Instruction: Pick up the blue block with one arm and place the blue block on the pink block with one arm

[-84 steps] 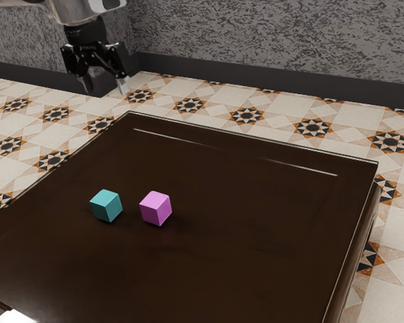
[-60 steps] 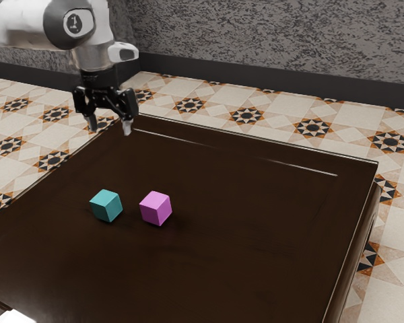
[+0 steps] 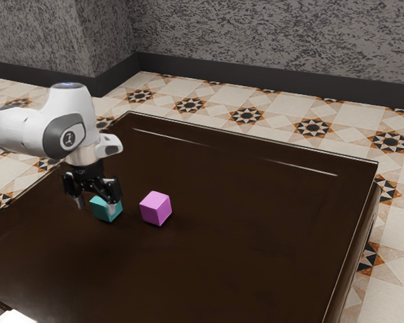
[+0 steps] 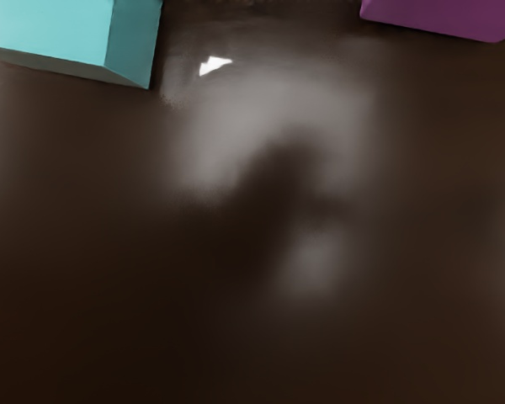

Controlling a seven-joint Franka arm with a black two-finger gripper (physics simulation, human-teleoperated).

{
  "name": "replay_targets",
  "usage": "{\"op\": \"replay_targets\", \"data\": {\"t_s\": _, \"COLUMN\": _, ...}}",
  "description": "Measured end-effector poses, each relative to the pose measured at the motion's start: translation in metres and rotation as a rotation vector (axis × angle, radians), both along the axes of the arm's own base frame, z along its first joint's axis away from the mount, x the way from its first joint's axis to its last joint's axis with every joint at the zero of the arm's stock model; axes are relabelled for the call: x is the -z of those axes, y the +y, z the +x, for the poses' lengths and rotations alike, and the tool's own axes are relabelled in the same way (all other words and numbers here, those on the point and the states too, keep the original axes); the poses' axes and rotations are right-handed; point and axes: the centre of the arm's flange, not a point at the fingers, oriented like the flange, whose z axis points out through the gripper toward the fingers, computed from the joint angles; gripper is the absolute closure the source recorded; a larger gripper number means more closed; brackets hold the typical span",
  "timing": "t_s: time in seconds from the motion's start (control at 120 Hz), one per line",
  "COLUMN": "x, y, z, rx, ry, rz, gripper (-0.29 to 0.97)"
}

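— While your claw [image 3: 94,199] hangs low over the desk [image 3: 256,222], its two black fingers [image 3: 112,190] stand apart, astride the top of the blue block [image 3: 108,210] as the exterior view has it.

— So you have it clamped?

— You can't say that. Your fingers are spread, one towards each side of the block. From this side it can't be told whether either one touches it. The block itself sits flat on the desk, not lifted.

— And where does that leave you with the pink block [image 3: 155,208]?

— It rests on the desk just beside the blue one, on the exterior view's right. A strip of dark wood shows between them, so they are not touching. Nothing sits on top of it.

— What does your wrist view give you?

— Mostly the desk's [image 4: 252,252] glossy dark top. The blue block [image 4: 67,34] and the pink block [image 4: 446,17] are both cut off at the frame's edge, well apart. You also get a small white glint [image 4: 215,65] just beside the blue block, and a soft dark shadow [image 4: 278,194] on the wood.

— And your arm [image 3: 47,131]?

— White, coming in from the exterior view's left and bent down to the block. You have patterned floor tiles [image 3: 256,114] around the desk and a rough grey wall [image 3: 256,33] behind.
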Motion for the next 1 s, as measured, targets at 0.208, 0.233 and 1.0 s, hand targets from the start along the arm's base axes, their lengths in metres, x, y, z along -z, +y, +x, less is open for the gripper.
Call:
{"op": "replay_targets", "data": {"t_s": 0.208, "x": 0.016, "y": 0.016, "z": 0.009, "rx": 0.066, "ry": -0.037, "rz": 0.007, "gripper": 0.03}}
{"op": "replay_targets", "data": {"t_s": 0.233, "x": 0.018, "y": 0.019, "z": 0.010, "rx": 0.072, "ry": -0.038, "rz": 0.008, "gripper": 0.03}}
{"op": "replay_targets", "data": {"t_s": 1.0, "x": 0.081, "y": 0.087, "z": 0.076, "rx": 0.191, "ry": -0.077, "rz": -0.059, "gripper": 0.03}}
